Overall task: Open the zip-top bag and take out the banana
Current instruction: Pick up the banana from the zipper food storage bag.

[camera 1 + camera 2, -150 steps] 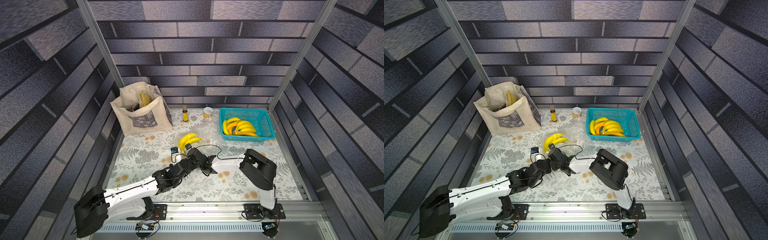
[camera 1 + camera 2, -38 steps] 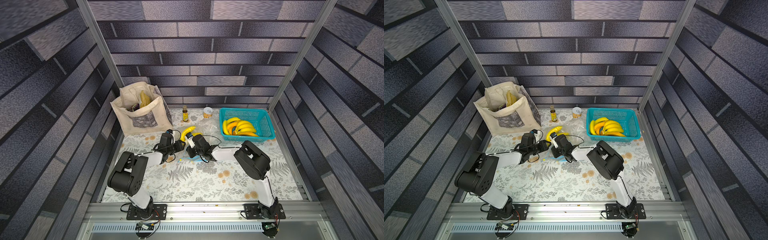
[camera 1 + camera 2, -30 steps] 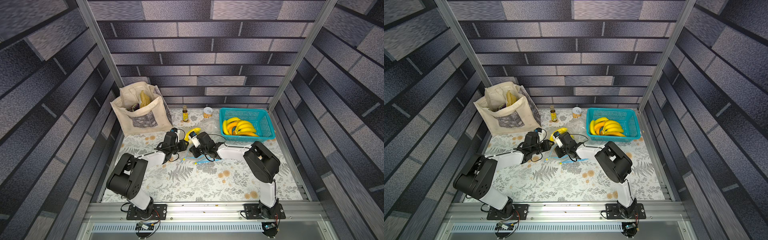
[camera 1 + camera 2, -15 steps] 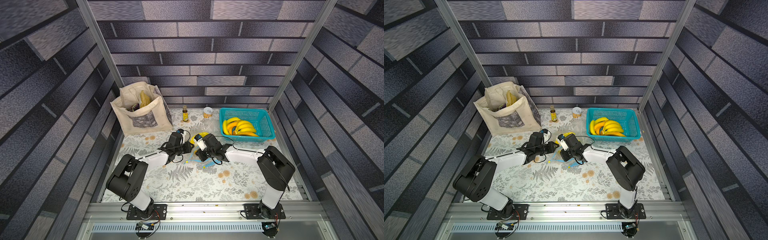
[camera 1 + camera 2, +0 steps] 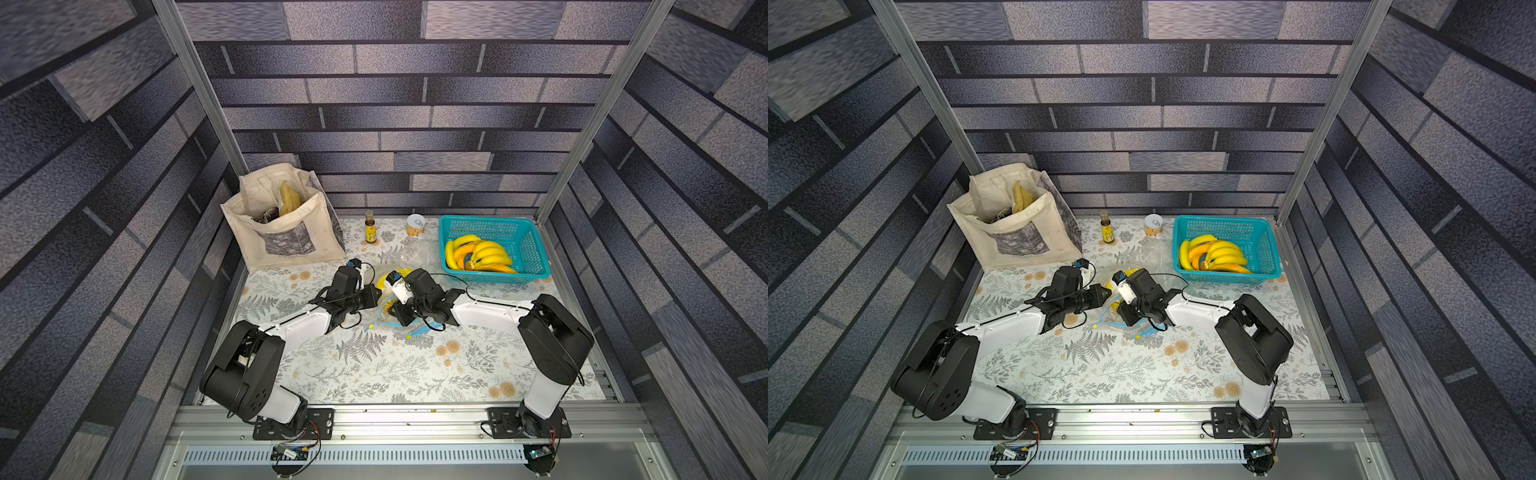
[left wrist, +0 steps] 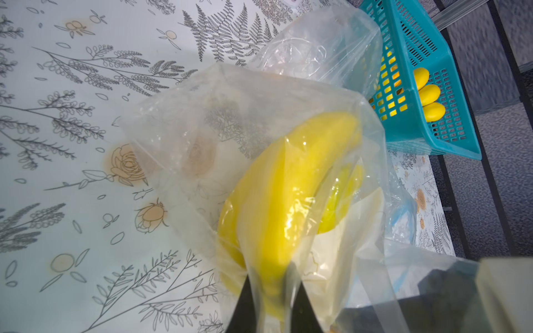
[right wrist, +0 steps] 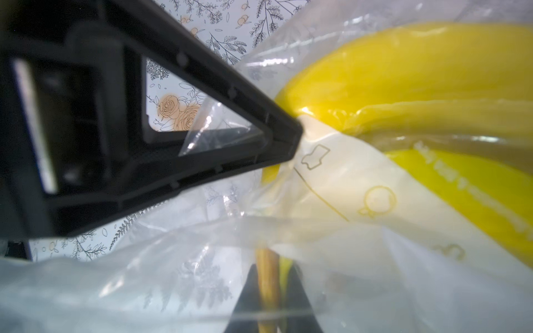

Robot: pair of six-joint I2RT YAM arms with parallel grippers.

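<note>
The clear zip-top bag (image 5: 385, 320) (image 5: 1109, 322) lies mid-table between my two grippers, its blue zip edge toward the front. Yellow banana (image 6: 288, 187) (image 7: 418, 72) shows inside it. My left gripper (image 6: 274, 299) (image 5: 376, 296) is shut on the bag's plastic with the banana's end pinched through it. My right gripper (image 7: 269, 297) (image 5: 401, 316) is shut on the brownish banana stem (image 7: 267, 271), with plastic film draped around its fingers. In the right wrist view, a black left fingertip (image 7: 277, 138) presses against the bag.
A teal basket (image 5: 532, 249) (image 6: 432, 66) of bananas stands at the back right. An empty clear bag (image 5: 417, 254) (image 6: 317, 49) lies beside it. A cloth tote (image 5: 291, 232), a small bottle (image 5: 370, 226) and a can (image 5: 415, 225) line the back.
The left gripper has shifted toward the back. The left jaws have closed in on the bag. The right jaws have closed on the stem.
</note>
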